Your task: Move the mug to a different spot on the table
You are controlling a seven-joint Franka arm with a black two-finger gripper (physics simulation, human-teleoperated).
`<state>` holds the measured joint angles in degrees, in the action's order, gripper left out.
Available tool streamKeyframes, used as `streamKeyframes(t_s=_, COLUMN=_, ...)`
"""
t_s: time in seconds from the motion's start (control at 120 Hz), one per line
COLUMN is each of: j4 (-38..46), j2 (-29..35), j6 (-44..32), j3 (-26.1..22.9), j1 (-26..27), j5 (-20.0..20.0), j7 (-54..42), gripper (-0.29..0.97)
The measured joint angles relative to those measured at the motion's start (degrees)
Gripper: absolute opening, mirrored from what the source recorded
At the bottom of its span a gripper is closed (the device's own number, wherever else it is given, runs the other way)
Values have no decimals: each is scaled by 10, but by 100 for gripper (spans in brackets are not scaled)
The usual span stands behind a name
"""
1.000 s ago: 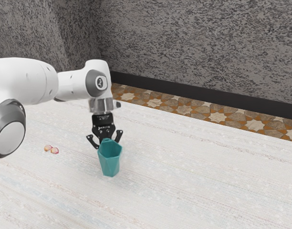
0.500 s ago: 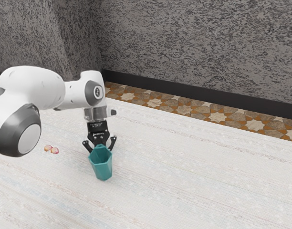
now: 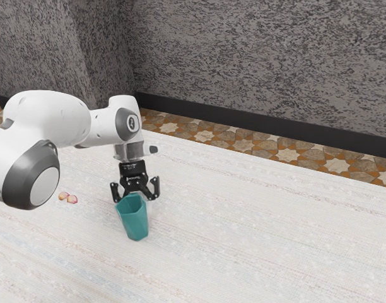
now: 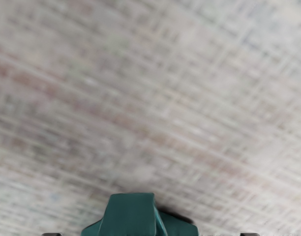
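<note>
Rough grey wall behind, dark skirting and patterned floor tiles below it, then a pale table (image 3: pixel 262 227) across the foreground.

From the side: tool (image 3: pixel 135 196) hanging straight down off the white arm (image 3: pixel 86 126), spread wide, pinching nothing. Directly under the tool, teal mug (image 3: pixel 134 218), upright on the table, rim just below the fingertips and apparently free of them. Off to the arm's side of the tool, well apart, a small pink scrap (image 3: pixel 68 197) lying on the table.

Against a second ago: mug shifted toward the exterior view's left. Half a second ago already at this spot, with the tool at about the same height, at the rim. Now opened. Reads as a set-down and release at a new place.

From the hand: table (image 4: pixel 150 98) pale and streaked ahead of the tool, mug (image 4: pixel 133 216) close beneath it, dark shadow beside.

Judged from this, the move itself looks essentially done. Left only to pull straight up, without clipping the rim and tipping the mug.
</note>
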<state>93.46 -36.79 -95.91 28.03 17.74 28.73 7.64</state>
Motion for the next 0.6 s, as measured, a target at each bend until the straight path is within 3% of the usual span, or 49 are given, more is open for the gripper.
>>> streamKeyframes(t_s=0.242, j4=-49, j2=-5, j6=-16, j3=13, j1=-1, j5=-6, j7=-20, gripper=61)
streamKeyframes(t_s=0.375, j4=-97, j2=9, j6=-28, j3=18, j1=0, j5=-42, j7=-33, gripper=64)
streamKeyframes(t_s=0.442, j4=-101, j2=69, j6=-32, j3=-7, j1=2, j5=-89, j7=-44, gripper=65)
streamKeyframes(t_s=0.558, j4=-4, j2=274, j6=-25, j3=-96, j1=5, j5=-183, j7=-69, gripper=66)
streamKeyframes(t_s=0.6, j4=21, j2=320, j6=-21, j3=-121, j1=6, j5=-210, j7=-77, gripper=67)
